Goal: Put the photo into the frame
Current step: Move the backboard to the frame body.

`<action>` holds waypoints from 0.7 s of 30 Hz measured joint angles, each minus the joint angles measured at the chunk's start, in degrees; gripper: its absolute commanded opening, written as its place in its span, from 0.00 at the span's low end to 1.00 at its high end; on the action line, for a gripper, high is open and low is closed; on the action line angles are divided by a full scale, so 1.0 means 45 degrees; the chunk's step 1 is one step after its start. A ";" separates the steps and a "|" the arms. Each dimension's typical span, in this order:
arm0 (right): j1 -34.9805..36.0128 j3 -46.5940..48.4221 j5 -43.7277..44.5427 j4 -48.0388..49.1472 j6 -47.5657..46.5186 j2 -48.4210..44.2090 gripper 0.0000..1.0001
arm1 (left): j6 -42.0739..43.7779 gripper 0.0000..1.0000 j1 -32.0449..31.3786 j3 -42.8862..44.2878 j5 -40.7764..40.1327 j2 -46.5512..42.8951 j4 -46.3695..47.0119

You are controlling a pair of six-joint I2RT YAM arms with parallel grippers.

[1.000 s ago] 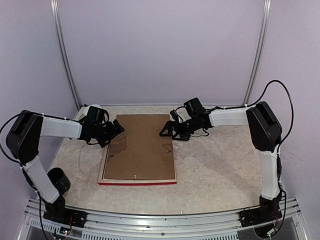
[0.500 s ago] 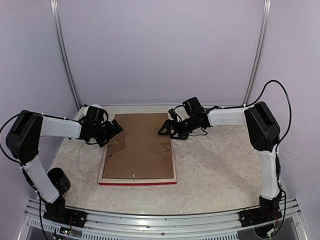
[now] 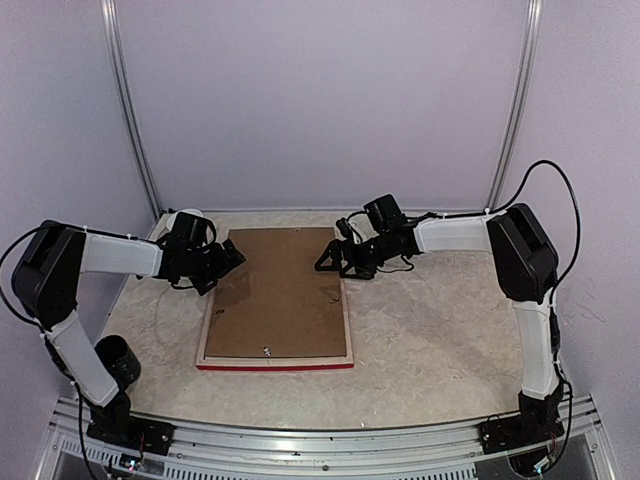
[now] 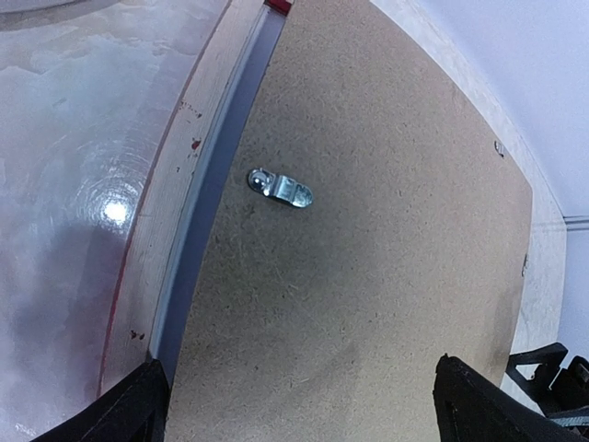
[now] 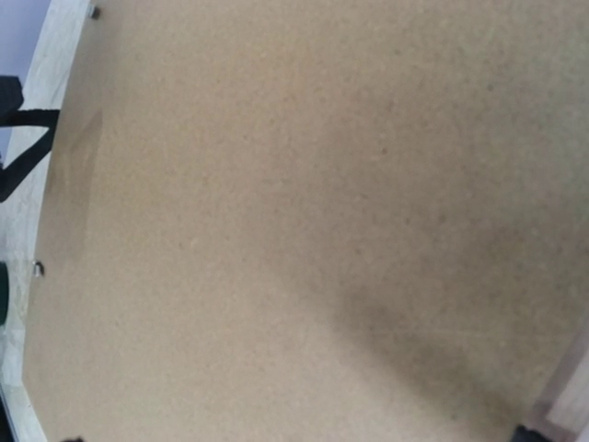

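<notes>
Rightward of the board, the right gripper (image 3: 335, 268) has crept a little further in toward the far right corner since a second ago; the left gripper (image 3: 228, 268) has hardly shifted at the far left corner. Both stand spread wide and hold nothing. In the left wrist view the two fingers (image 4: 129, 410) show only as dark tips cut off at the bottom corners, with brown board between them.

One frame (image 3: 276, 365) lies face down in the middle of the table (image 3: 430, 340), its red front showing only as a thin strip along the near edge and its pale wood back as a border. One brown backing board (image 3: 275, 295) lies on top of it, over its far edge, and covers the opening, so the photo cannot be seen in any view. One small metal clip (image 4: 281, 189) shows clearly on the board; other tiny fittings along the edges are too small to tell. The right wrist view is filled almost wholly with blurred board.
</notes>
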 measured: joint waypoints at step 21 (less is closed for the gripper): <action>0.0034 0.0000 -0.0107 0.0029 0.0010 0.0000 0.99 | -0.0015 0.99 0.0058 0.0000 -0.0029 -0.0005 -0.0010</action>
